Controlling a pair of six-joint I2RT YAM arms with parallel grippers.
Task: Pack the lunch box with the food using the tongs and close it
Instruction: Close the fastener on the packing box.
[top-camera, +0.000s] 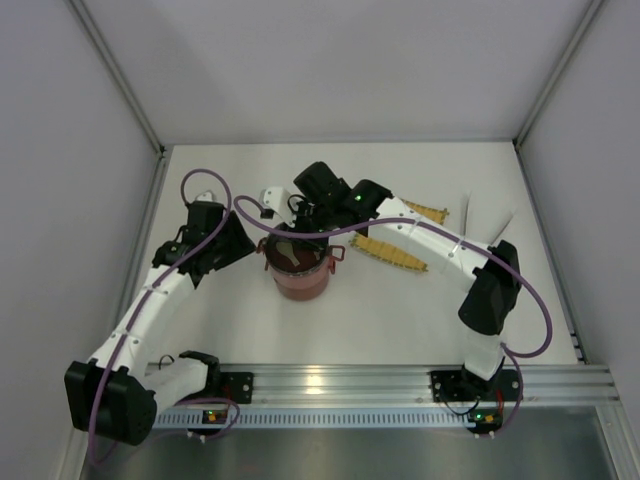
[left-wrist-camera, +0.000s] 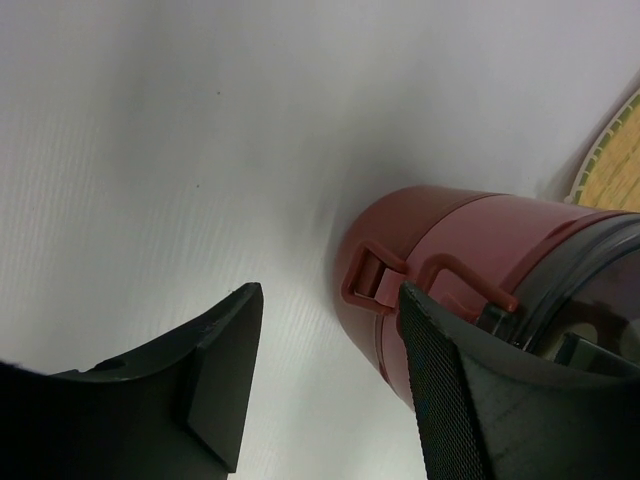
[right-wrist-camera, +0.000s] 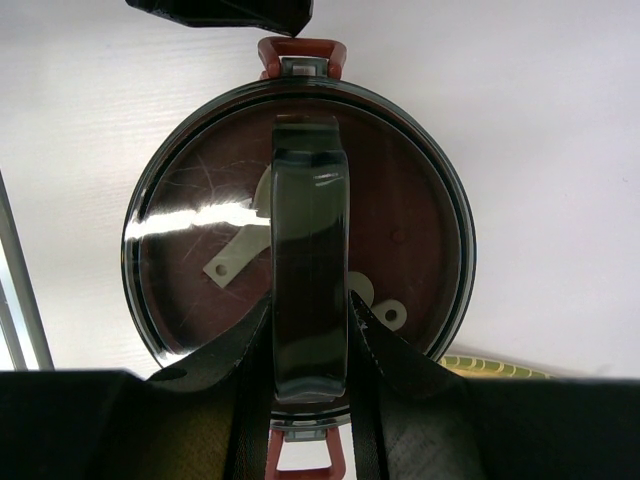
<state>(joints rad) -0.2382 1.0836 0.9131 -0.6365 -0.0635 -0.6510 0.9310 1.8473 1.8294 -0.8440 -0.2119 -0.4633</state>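
White tabletop (top-camera: 400, 320), plain white walls on three sides, and dead centre stands the dark-red lunch box (top-camera: 298, 278), tiers stacked, with the smoky domed lid (right-wrist-camera: 200, 200) sitting on top. The right arm stretches in from the right, crossing over the yellow woven mat (top-camera: 392, 252) and covering part of it. The right gripper (right-wrist-camera: 310, 300) hangs straight above the box, fingers pinched narrow on either side of the lid's dark arched handle (right-wrist-camera: 310, 190), and that's a firm hold on the handle. Through the lid, cream spoon-shaped pieces (right-wrist-camera: 235, 258) show against a flat red surface. Red clasps (right-wrist-camera: 300, 55) stick out at opposite sides of the rim. Over on the other side, the left gripper (left-wrist-camera: 330, 370) is low at the box's left flank, fingers wide, nothing between them. One finger pad (left-wrist-camera: 450, 400) is just beside the near clasp; whether it touches, I can't tell. Out to the right, past the mat, the thin pale tongs (top-camera: 467, 212) lie on the tabletop, their joined end hidden by the right arm's elbow.
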